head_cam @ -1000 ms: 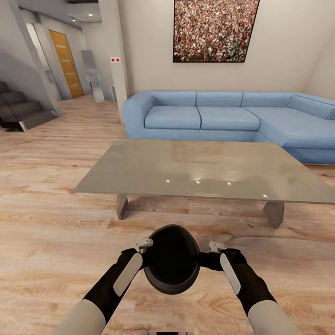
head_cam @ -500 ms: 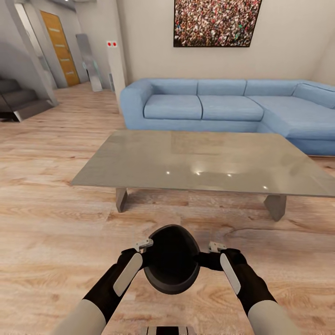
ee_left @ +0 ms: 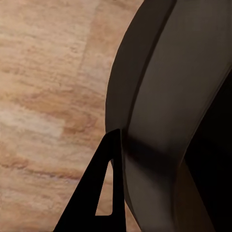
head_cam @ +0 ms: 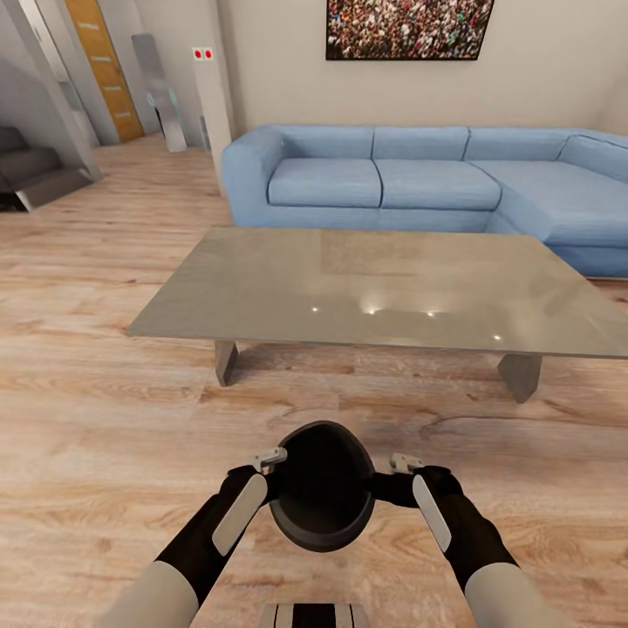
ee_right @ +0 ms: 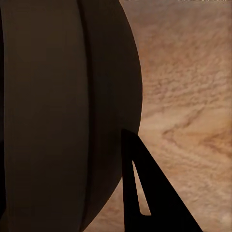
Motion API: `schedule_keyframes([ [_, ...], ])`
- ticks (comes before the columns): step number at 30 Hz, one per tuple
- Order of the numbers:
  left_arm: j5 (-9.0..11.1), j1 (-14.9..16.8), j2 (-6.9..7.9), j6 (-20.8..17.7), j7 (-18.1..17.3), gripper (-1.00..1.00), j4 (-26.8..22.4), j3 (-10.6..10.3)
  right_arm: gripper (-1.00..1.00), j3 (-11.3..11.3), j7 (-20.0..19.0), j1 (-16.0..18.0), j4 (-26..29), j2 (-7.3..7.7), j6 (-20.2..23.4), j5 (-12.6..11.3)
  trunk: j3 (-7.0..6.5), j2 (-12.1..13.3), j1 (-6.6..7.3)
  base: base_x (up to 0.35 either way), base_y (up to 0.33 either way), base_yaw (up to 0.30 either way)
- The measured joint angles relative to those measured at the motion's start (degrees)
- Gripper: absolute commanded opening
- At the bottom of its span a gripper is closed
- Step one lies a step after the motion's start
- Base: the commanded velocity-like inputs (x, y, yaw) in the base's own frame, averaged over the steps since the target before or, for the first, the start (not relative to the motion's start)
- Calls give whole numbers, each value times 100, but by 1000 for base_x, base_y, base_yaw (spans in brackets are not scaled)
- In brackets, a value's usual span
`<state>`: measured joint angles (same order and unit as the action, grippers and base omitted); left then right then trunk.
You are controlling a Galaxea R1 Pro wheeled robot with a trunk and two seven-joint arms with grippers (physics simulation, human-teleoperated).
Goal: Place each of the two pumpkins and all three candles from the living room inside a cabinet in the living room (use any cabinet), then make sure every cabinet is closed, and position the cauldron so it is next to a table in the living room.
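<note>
Head view first: you've got the cauldron (head_cam: 323, 487) up off the wood-plank floor (head_cam: 96, 419), carried in front of you between both arms, its wide dark mouth tipped toward the camera. Your left gripper (head_cam: 272, 460) is pressed in at the pot's left rim, your right gripper (head_cam: 399, 464) at the right rim, so the fingers on both sides are clamped on the cauldron. The table (head_cam: 375, 292) lies straight ahead, its glossy grey surface catching a few ceiling-light reflections, angled slab legs showing under the near edge. The cauldron sits on the near side of it, a strip of floor between them. Behind the table runs the blue sofa (head_cam: 410, 187), wrapping round to your right, with a framed crowd picture (head_cam: 406, 28) on the wall above. Off to your left, dark steps (head_cam: 30, 170) and an orange door (head_cam: 103, 65).

Left wrist view: one dark finger (ee_left: 99, 193) lies right against the cauldron's (ee_left: 164, 96) curved black wall, floor beyond. Right wrist view: same story, a finger (ee_right: 145, 193) against the pot's (ee_right: 63, 111) side.
</note>
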<state>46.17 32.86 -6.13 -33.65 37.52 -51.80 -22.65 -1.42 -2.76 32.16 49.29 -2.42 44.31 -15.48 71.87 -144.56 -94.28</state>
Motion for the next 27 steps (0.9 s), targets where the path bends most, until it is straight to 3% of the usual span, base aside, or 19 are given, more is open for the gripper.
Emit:
schedule_keyframes([
  [27,0,0,0,7,-5,-100,0,0,-100,0,-1,-1,7,0,1,5,0,0,0,147,0,0],
])
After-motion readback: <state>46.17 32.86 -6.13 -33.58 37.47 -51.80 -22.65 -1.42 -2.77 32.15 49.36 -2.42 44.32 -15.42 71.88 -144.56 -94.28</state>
